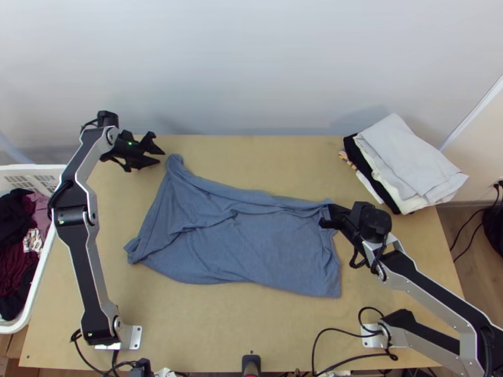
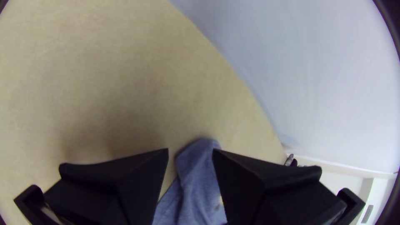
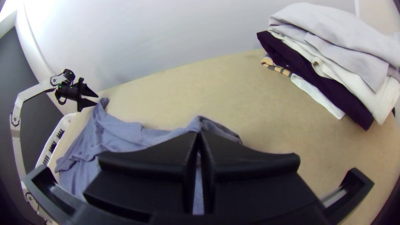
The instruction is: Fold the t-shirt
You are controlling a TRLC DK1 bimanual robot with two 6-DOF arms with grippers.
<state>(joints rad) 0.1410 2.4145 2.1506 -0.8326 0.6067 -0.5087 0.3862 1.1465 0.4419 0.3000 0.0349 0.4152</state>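
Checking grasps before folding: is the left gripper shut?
No, the left gripper is open, its fingers apart with the t-shirt visible between them.

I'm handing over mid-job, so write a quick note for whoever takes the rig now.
Left gripper: open at the t-shirt's far left corner, no grip.
Right gripper: shut on its far right corner.
T-shirt: spread wide mid-table, rumpled.
Pile of folded clothes: far right.
Done: right corner gripped.
To do: probably grip the left corner, then fold and smooth.
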